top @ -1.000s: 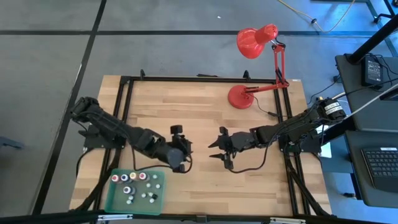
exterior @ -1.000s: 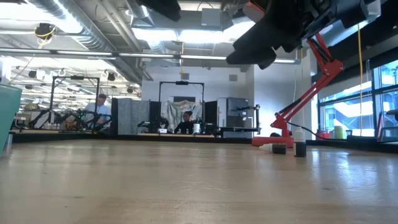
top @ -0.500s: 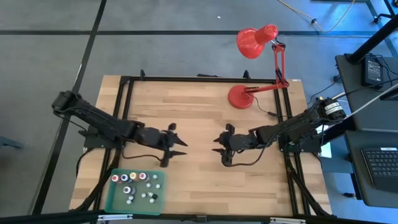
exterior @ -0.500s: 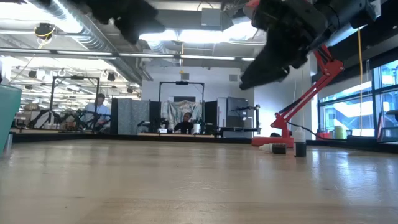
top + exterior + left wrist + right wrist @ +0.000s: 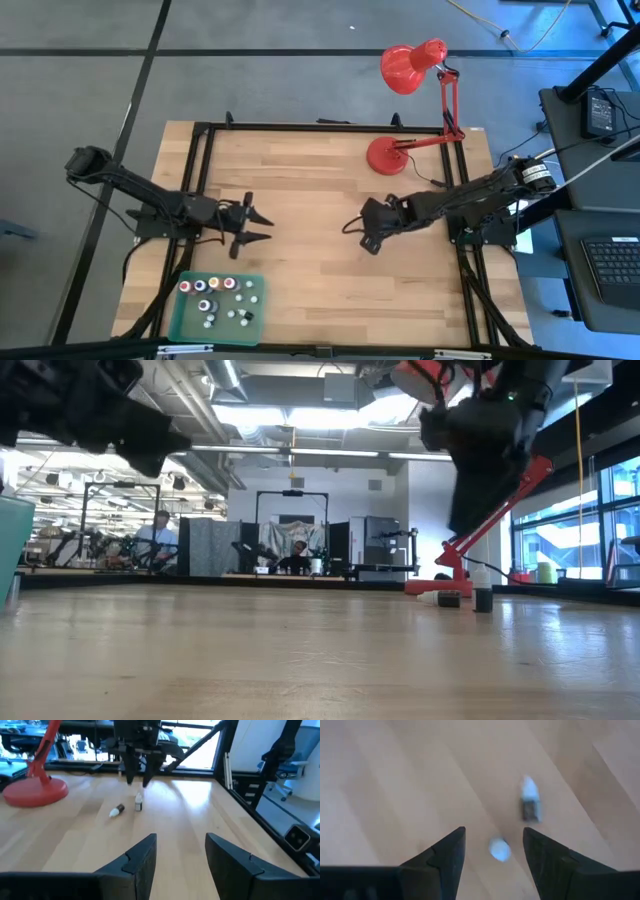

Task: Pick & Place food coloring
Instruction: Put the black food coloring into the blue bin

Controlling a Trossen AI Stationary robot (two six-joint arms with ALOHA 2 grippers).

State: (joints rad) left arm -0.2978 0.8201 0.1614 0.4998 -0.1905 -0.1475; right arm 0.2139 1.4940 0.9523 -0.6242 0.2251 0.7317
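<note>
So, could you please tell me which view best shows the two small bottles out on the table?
The left wrist view: both bottles are sharp, one upright, one lying. The right wrist view blurs them, the low view shows dark shapes, and the high view hides them.

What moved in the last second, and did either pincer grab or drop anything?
Both arms pulled apart. The left pincer retreated from table centre toward the left edge; the right pincer swung back toward its right side. Both are open and empty; nothing was grabbed or released. Two small bottles lie on the wood below the right pincer. Unchanged: the green tray of food coloring bottles and the red lamp.
</note>
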